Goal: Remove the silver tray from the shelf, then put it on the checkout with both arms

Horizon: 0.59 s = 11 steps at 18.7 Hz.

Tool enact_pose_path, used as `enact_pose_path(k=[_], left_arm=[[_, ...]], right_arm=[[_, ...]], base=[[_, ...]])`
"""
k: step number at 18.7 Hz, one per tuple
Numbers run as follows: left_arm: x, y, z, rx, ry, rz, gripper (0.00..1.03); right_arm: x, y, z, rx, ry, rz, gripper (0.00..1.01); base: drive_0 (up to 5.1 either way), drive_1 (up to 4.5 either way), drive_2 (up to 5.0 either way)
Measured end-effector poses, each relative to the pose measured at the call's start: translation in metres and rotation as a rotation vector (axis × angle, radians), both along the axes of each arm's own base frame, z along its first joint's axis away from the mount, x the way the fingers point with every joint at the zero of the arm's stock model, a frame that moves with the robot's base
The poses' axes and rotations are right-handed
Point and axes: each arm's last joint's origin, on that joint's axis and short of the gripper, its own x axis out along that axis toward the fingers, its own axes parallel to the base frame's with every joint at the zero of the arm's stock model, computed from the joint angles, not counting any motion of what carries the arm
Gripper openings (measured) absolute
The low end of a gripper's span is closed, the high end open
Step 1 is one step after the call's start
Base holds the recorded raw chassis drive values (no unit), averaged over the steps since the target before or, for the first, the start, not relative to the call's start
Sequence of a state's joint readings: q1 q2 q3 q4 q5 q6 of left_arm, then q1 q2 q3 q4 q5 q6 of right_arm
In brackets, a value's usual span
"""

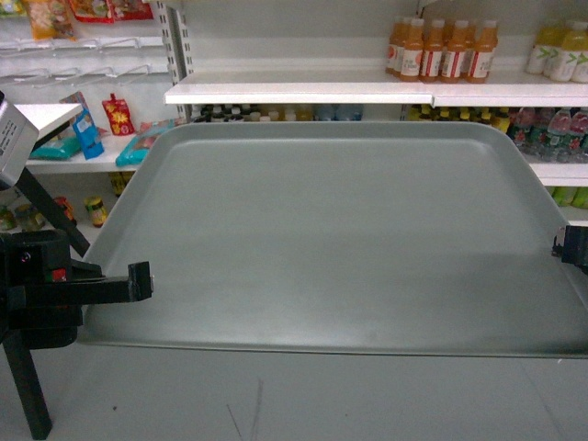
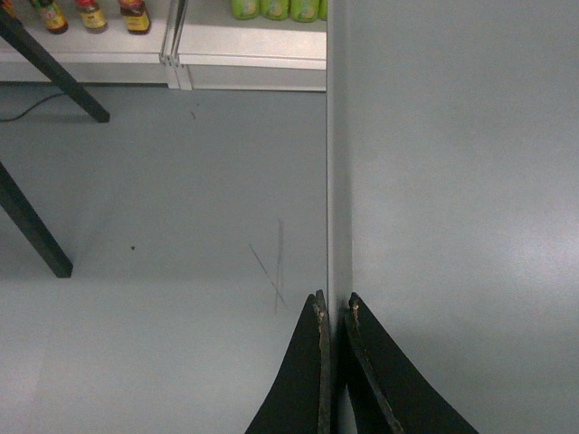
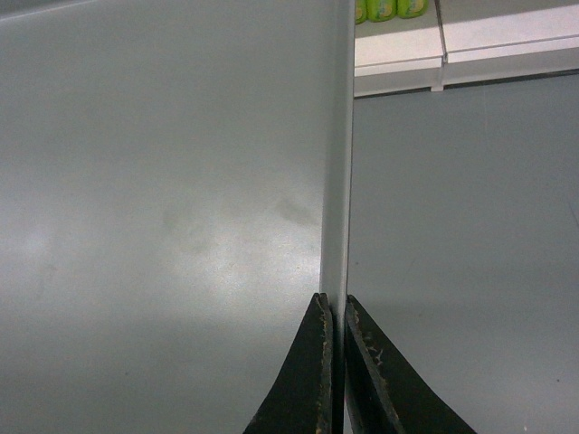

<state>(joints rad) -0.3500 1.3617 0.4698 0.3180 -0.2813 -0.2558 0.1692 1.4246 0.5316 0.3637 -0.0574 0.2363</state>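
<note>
**Tray held by both rims in front of the store shelves**

While the white store shelving [image 1: 303,92] fills the background, the large flat grey-green matte silver tray [image 1: 340,230] hangs in mid-air in front of it, above the grey floor [image 2: 163,208], carried level between the two arms. The left gripper [image 2: 335,312] is pinched onto the tray's left rim, its slim black fingers [image 2: 312,362] clamped either side of the raised edge. The right gripper [image 3: 333,312] is clamped likewise on the right rim. Orange juice bottles [image 1: 441,48] stand on the upper shelf board; their labels are too small to read. Red and blue snack packets [image 1: 101,119] lie lower left, their print illegible.
</note>
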Motion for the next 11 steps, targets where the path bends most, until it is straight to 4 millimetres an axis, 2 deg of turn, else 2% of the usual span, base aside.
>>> enact_pose_path(k=[9,11], left_arm=[[0.0003,-0.0001,0.0005,-0.002,-0.005,0.0,0.03],[-0.0002,0.0001,0.0,0.0,0.0,0.0,0.03]], right_arm=[[0.0003,0.0,0.0004,0.001,-0.005,0.0,0.02],[-0.0001,0.0,-0.0001,-0.001,0.002,-0.001,0.02]], base=[[0.0,-4.36,4.3],[0.0,0.0,0.0]])
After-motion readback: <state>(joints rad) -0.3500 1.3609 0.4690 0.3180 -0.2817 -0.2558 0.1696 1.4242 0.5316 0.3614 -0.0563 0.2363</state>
